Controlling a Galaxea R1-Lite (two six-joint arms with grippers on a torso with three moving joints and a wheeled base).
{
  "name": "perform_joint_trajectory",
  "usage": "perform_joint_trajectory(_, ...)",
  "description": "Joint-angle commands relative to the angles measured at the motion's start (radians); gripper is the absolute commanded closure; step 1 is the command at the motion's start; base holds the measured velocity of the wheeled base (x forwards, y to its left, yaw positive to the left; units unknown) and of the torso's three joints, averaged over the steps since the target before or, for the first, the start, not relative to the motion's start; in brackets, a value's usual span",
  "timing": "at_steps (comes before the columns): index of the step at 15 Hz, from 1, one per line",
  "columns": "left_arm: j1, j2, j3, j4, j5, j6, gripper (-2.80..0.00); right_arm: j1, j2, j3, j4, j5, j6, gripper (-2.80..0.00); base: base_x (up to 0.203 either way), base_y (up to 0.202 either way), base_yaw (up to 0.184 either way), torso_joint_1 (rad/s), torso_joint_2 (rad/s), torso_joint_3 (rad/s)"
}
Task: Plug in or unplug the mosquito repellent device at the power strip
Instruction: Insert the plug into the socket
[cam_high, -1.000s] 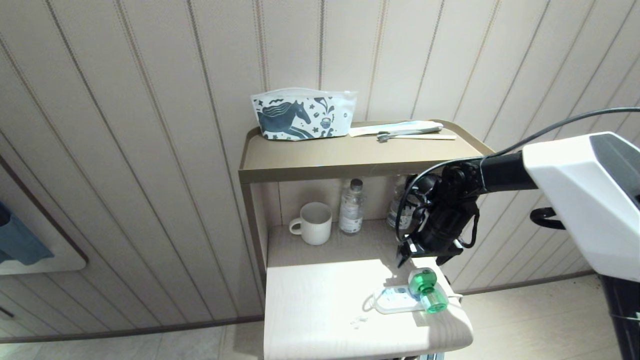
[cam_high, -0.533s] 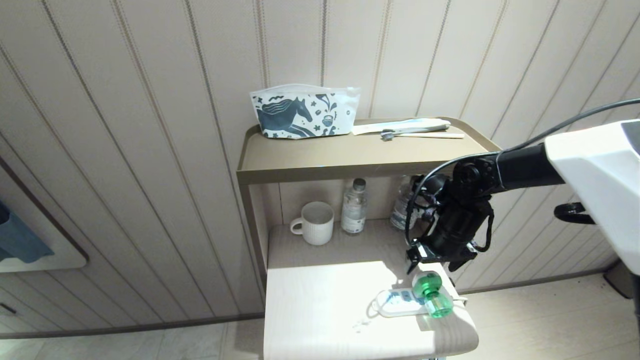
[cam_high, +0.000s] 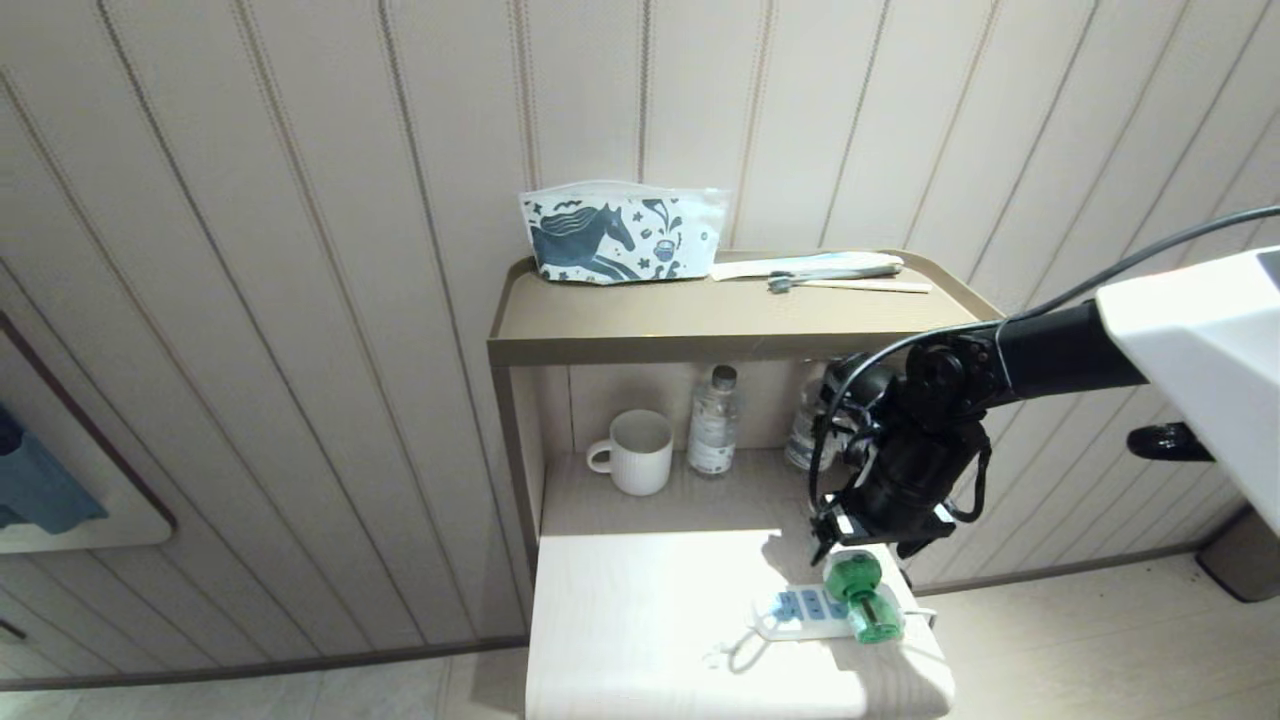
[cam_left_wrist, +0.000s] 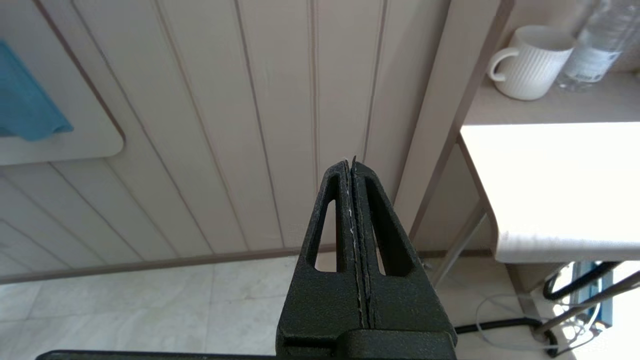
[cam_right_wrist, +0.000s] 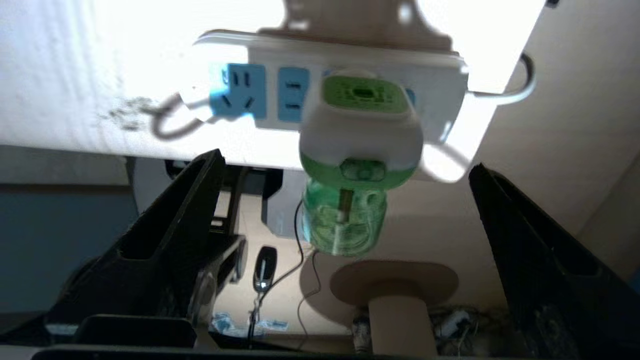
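The white power strip (cam_high: 800, 612) lies near the right front corner of the pale table (cam_high: 640, 640). Two of its blue socket faces are bare. The mosquito repellent device (cam_high: 858, 592) sits on the strip's right end socket, and its green bottle (cam_right_wrist: 345, 222) points toward the table's front edge. My right gripper (cam_high: 866, 543) hangs just above and behind the device, open, touching nothing. In the right wrist view the device (cam_right_wrist: 361, 127) and strip (cam_right_wrist: 280, 70) lie ahead between the wide-spread fingers (cam_right_wrist: 190, 200). My left gripper (cam_left_wrist: 352, 162) is parked left of the table, shut and empty.
A white mug (cam_high: 634, 451) and two clear water bottles (cam_high: 711, 432) stand on the shelf behind the table. The upper shelf (cam_high: 700, 330) carries a horse-print pouch (cam_high: 620, 238) and a toothbrush (cam_high: 840, 283). The strip's thin cord (cam_high: 735, 650) loops on the table.
The whole head view has shifted slightly. My right gripper has moved a little sideways and stays open. The device and strip have not moved on the table.
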Motion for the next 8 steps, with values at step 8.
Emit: perform_joint_trajectory(8, 0.0, 0.001, 0.0, 0.002, 0.0, 0.001, 0.0, 0.012, 0.121, -0.058, 0.009, -0.002, 0.004, -2.8, 0.0, 0.0, 0.0, 0.0, 0.0, 0.0)
